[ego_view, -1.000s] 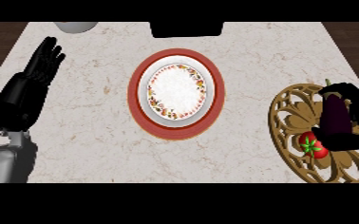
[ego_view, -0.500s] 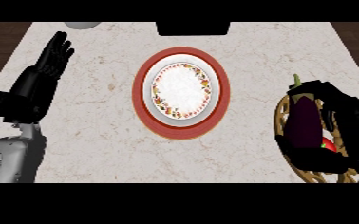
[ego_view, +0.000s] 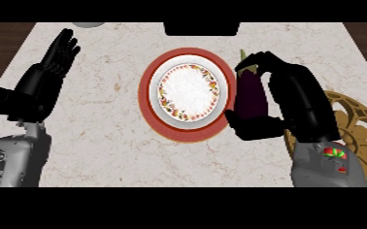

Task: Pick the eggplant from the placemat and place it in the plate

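Note:
A dark purple eggplant (ego_view: 250,92) with a green stem is held above the counter, just right of the plate. My right hand (ego_view: 290,97) is shut on the eggplant, fingers curled over its top and thumb under its lower end. The plate (ego_view: 189,93) is white with a flowered rim and sits on a round red mat (ego_view: 152,111) at the counter's middle. The woven golden placemat (ego_view: 342,114) lies at the right edge, mostly hidden behind my right forearm. My left hand (ego_view: 44,80) rests open at the left, fingers up.
A red and green item (ego_view: 335,154) shows on the placemat's lower part beside my right forearm. A pale round object (ego_view: 90,24) and a dark block (ego_view: 201,28) sit at the counter's far edge.
My right hand has lifted the eggplant off the placemat and carried it left, up to the plate's right rim. The left hand has stayed put.

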{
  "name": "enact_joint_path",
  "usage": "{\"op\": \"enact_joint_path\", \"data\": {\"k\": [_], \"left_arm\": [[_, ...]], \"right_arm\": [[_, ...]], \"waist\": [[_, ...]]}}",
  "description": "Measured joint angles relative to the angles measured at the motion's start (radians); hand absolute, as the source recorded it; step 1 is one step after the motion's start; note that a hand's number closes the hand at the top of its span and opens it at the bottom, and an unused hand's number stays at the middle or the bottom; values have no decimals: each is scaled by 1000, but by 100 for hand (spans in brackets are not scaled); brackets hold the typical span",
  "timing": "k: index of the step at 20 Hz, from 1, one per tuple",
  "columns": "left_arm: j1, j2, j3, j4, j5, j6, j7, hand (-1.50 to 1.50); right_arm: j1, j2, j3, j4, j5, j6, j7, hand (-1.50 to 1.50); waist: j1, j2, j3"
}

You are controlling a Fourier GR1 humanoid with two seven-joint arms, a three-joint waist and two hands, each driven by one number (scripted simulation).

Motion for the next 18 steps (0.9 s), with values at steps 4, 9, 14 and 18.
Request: {"op": "enact_joint_path", "data": {"k": [4,9,14,18], "left_arm": [[-1,-4,5,4,-1,-3,-3,0],[5,-13,1,-12,-6,-5,9,0],[4,-25,-9,-35,-7,-6,22,0],[-11,-23,-8,-19,-11,-14,12,0]], "right_arm": [[-106,59,43,156,9,-67,40,150],[-240,85,96,409,9,-212,62,150],[-373,92,124,694,3,-349,32,150],[-452,95,160,907,-58,-447,-5,150]], "waist": [[3,1,0],[8,2,0],[17,4,0],[26,7,1]]}}
